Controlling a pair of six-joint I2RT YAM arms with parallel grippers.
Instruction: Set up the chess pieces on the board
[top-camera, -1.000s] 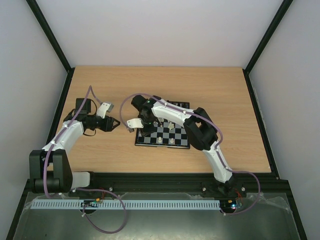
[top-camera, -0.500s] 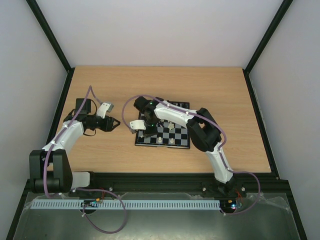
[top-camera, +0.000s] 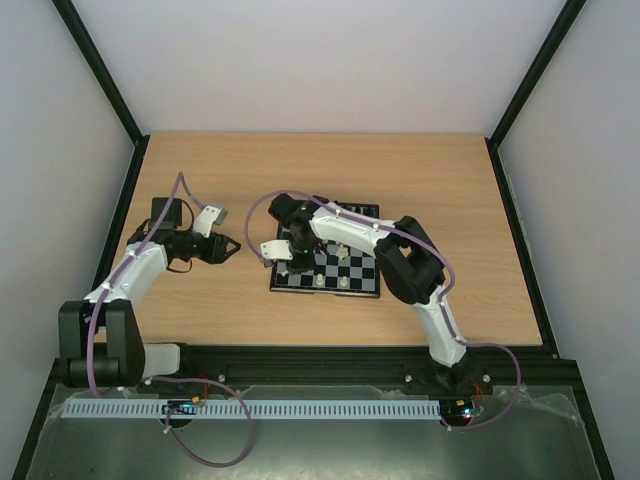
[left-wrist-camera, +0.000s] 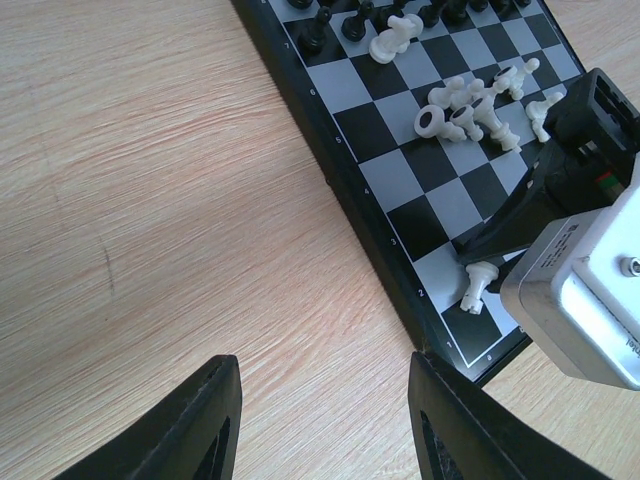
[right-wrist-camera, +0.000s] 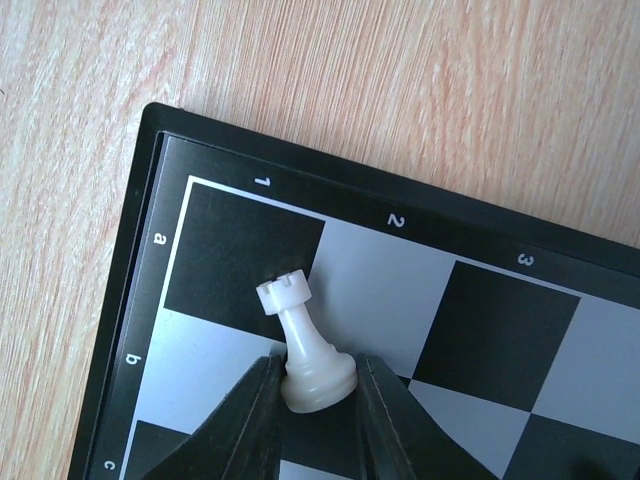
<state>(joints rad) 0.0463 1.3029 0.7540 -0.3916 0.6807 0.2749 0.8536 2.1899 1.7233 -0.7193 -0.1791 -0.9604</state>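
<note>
Over one corner of the board (right-wrist-camera: 495, 330), the right gripper (right-wrist-camera: 318, 395) pinches a white rook (right-wrist-camera: 303, 345) by its base; the left gripper (left-wrist-camera: 325, 430) hangs unclenched over the table (left-wrist-camera: 150, 200) nearby.

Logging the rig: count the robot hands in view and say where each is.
2. The left hand hangs open over the table, left of the board. The right hand is at the board's near-left corner, closed on a white rook. None seems hidden.
</note>
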